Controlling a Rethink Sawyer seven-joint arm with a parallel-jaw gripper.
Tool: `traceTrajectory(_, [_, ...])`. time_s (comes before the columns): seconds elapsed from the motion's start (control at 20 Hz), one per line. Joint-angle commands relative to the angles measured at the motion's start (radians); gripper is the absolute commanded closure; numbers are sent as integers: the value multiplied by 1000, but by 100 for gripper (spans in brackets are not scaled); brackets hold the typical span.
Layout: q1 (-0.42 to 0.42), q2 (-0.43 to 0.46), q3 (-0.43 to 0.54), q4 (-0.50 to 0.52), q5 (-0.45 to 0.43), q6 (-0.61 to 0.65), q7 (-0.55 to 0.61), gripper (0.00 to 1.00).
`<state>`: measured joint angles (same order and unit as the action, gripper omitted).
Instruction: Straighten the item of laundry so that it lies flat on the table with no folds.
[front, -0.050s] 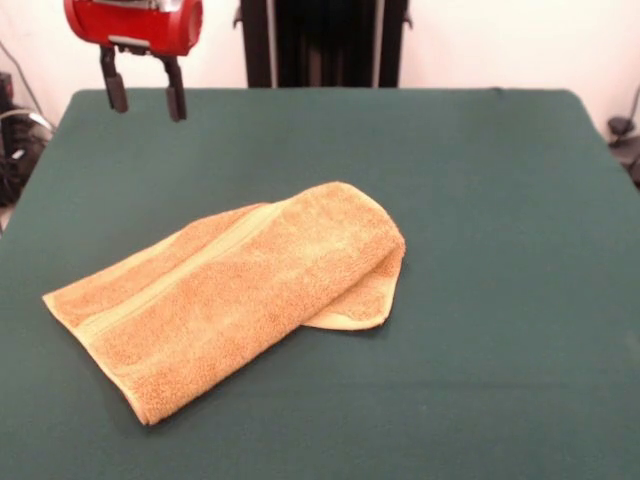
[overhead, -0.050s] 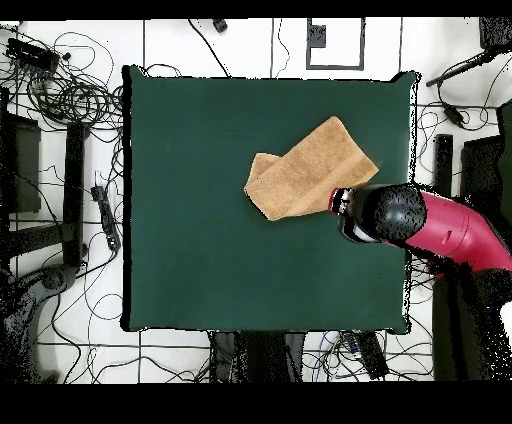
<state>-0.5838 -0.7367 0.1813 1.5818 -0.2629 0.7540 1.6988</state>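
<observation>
The fingers (front, -0.050s: 114, 90) hang spread apart with nothing between them, and the gripper (front, -0.050s: 145, 97) sits high in the air near the tabletop's (front, -0.050s: 480, 180) back corner in the front view, clear of the cloth. The red arm (overhead, -0.050s: 455, 232) reaches in behind it, seen from overhead at the tabletop's edge.

Out from there lies the towel (front, -0.050s: 230, 295), golden-tan and doubled over on itself, around the middle of the green surface. One end is rolled into a soft rounded fold, and a lower layer's corner peeks out beneath it. The woven band (front, -0.050s: 175, 285) runs along the top layer.

Now, the risks. A pinch down on that rounded fold would likely catch both layers at once, and the whole towel would drag as a bundle instead of opening. Grab too shallow on the thick terry and the cloth may slip free halfway through the pull. Pull along the wrong line and the fold could merely shift, or a new crease could form. The overhead view also places the towel close to one side, so a long sweep that way could trail it off the edge.

As for writing: no brand, label or readable text shows anywhere, and no tag is visible.
</observation>
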Motion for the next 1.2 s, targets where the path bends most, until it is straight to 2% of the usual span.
traceTrajectory(0.05, [15,24,94,111,-25,1,-68,0])
traceTrajectory(1.2, [17,31,93,104,-30,-12,-62,0])
